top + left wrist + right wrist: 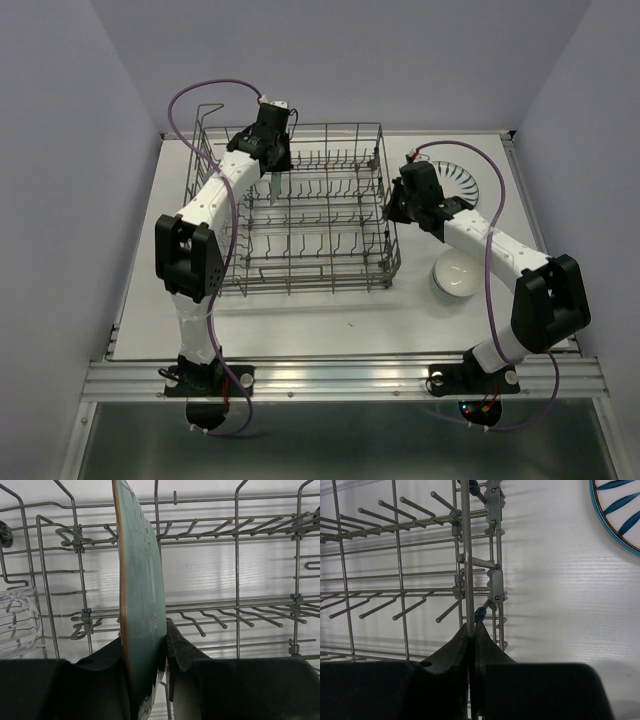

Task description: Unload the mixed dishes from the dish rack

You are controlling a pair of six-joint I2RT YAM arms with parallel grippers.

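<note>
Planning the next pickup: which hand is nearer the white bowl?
Right. The right hand grips the dish rack wall near the bowl; the left hand holds a green plate across the rack.

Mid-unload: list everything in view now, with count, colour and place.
dish rack: one, grey wire, table centre.
green plate: one, pale green, upright at rack's far left.
drinking glass: one, clear, in rack beside green plate.
striped plate: one, white with blue stripes, flat on table right of rack.
bowl: one visible, white, on table right of rack, nearer than striped plate.
table: one, white.
left tool: black, shut on green plate.
right tool: black, shut on rack's right side wire.
</note>
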